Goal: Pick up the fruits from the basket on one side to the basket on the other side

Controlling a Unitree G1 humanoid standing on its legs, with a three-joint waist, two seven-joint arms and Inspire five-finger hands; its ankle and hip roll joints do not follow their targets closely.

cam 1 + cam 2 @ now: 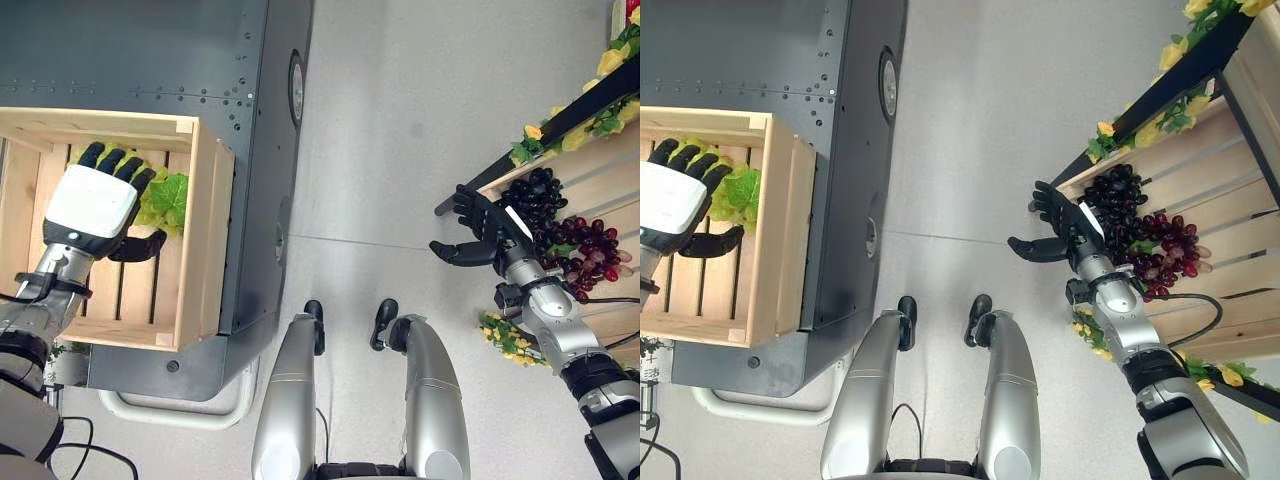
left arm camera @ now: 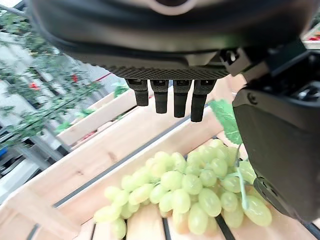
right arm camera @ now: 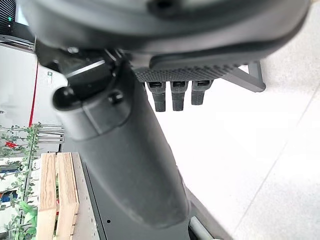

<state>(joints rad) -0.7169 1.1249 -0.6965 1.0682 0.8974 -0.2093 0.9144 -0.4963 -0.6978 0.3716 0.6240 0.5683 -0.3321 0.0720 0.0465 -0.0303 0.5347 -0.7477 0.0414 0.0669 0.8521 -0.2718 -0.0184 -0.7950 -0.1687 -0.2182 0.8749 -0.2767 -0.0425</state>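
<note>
A bunch of green grapes (image 2: 190,190) with a leaf lies on the slatted floor of the wooden crate (image 1: 205,240) on my left. My left hand (image 1: 100,200) hovers open just above it, fingers straight, thumb out, nothing held. The green leaf (image 1: 170,200) peeks out beside that hand. On my right, dark purple grapes (image 1: 540,195) and red grapes (image 1: 590,255) lie in a wooden crate (image 1: 610,185). My right hand (image 1: 480,235) is open beside that crate's near corner, over the floor, holding nothing.
The left crate rests on a dark grey metal cabinet (image 1: 150,60). Yellow-flowered artificial vines (image 1: 590,115) trim the right crate's black frame. Bare grey floor (image 1: 400,130) lies between the two crates.
</note>
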